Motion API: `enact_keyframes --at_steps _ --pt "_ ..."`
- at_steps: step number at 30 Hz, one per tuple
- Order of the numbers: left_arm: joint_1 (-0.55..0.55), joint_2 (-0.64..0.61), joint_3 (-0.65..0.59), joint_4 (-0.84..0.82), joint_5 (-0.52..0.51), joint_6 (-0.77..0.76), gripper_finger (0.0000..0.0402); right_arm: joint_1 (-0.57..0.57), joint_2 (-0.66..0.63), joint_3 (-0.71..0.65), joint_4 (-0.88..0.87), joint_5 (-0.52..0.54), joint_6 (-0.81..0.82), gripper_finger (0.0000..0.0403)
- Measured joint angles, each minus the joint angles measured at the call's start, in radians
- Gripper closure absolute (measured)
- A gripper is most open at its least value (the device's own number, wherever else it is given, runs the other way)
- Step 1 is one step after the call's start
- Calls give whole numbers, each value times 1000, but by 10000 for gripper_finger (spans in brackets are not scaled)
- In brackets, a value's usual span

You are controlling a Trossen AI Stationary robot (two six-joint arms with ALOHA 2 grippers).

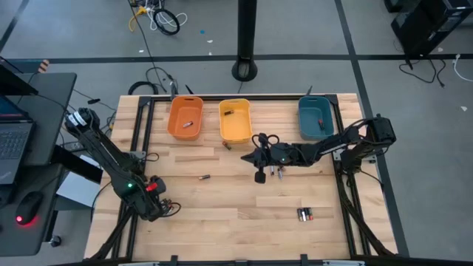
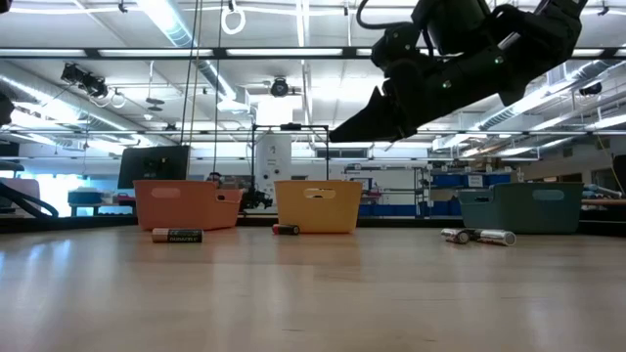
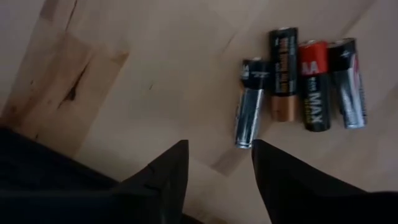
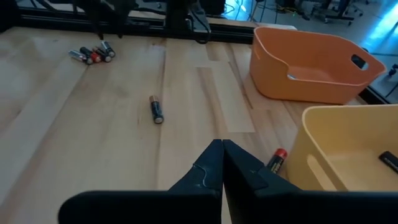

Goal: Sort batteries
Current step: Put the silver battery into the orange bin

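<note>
The left gripper hangs low over the near left of the table, its jaws parted and holding nothing. Just beyond the fingertips lie four batteries side by side, the silvery one nearest the gap. The right gripper is over mid-table, jaws pressed together and empty. A red-ended battery lies just beside the yellow bin. A lone battery rests between the two arms, and another small cluster sits near right. Along the far edge, the orange bin, the yellow one and the teal bin each seem to hold one cell, though these are tiny from above.
</note>
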Motion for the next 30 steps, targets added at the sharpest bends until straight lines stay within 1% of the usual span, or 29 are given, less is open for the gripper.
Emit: enact_keyframes --at_steps 9,15,18,24,30 --pt "0 0 -42 107 -6 2 213 0 0 0 3 6 0 388" --pt "0 0 -68 105 -47 4 213 0 0 0 3 7 0 389" --pt "0 -3 -86 115 -48 3 215 0 0 0 3 8 0 388" --pt "0 -3 -102 125 -52 6 243 0 0 0 3 9 0 389" --pt "0 -3 -103 123 -72 58 287 0 0 0 6 9 0 388"
